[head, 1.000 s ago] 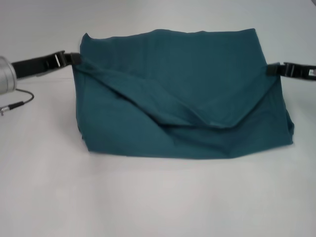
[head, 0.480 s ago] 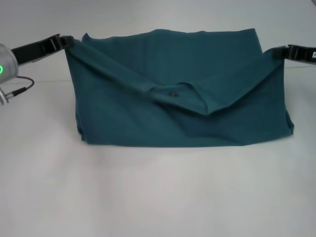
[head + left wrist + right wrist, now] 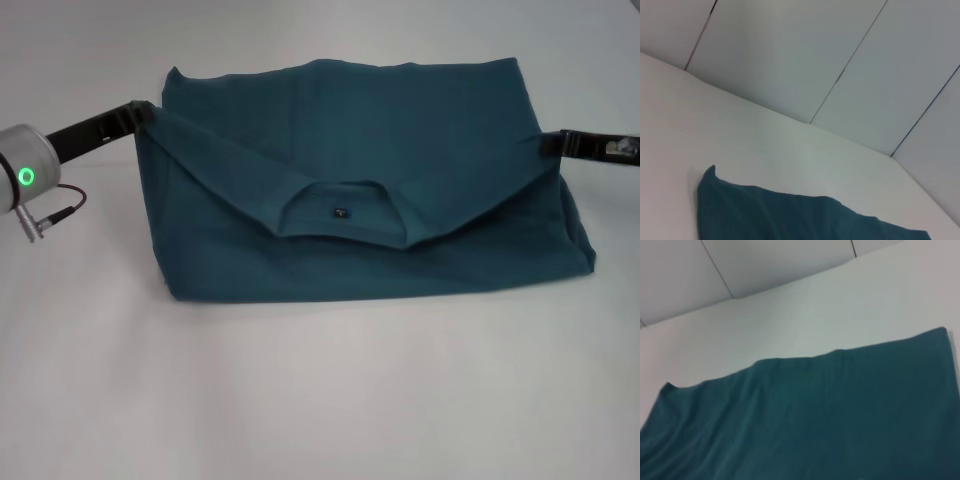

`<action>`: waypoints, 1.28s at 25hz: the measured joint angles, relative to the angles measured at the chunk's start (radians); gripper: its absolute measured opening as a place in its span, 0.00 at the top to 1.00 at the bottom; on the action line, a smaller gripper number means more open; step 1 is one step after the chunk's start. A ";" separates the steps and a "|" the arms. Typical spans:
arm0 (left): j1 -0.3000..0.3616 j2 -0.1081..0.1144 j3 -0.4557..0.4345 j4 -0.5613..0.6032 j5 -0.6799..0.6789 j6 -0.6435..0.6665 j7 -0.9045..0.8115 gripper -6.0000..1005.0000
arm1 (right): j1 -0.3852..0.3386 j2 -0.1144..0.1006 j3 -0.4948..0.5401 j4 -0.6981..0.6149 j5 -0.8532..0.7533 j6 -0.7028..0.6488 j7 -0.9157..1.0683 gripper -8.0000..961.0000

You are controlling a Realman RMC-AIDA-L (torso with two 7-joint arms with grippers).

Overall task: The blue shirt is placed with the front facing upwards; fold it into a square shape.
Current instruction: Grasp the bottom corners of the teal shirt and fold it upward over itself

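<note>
The blue shirt (image 3: 400,120) lies across the middle of the white table (image 3: 320,400), folded into a wide band. Its upper layer sags in a V toward me, showing the neckline and a small black neck label (image 3: 342,211). My left gripper (image 3: 143,111) is shut on the shirt's upper left corner. Out at the right edge, my right gripper (image 3: 548,146) is shut on the cloth, pulling that layer taut. The left wrist view shows a teal edge of the shirt (image 3: 790,220). Teal cloth of the shirt (image 3: 815,420) fills the lower half of the right wrist view. No print shows.
A thin cable (image 3: 60,208) hangs from my left wrist over the table at far left. White table surface stretches in front of the shirt. A pale panelled wall (image 3: 815,60) stands beyond the table's far edge.
Both grippers lifted the shirt's held layer and came back down a little. The hanging flap has turned, so the neckline and black label now face up. The left wrist has swung nearer.
</note>
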 joint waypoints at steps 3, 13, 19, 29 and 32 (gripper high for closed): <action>0.001 -0.009 0.002 -0.001 -0.004 -0.018 0.017 0.97 | 0.002 0.016 0.000 0.004 0.000 0.035 -0.016 0.90; 0.001 -0.029 0.007 -0.001 -0.005 -0.032 0.039 0.96 | 0.002 0.031 -0.001 0.007 -0.001 0.075 -0.024 0.88; 0.003 -0.050 0.012 0.003 0.000 -0.034 0.083 0.96 | -0.003 0.033 -0.002 0.010 -0.004 0.080 -0.024 0.87; 0.029 -0.054 0.029 0.038 -0.010 -0.042 0.084 0.61 | -0.032 0.042 0.003 -0.035 0.007 0.081 -0.028 0.65; 0.060 -0.057 0.031 0.071 -0.044 -0.018 0.082 0.43 | -0.047 0.046 0.000 -0.079 0.027 0.050 -0.033 0.53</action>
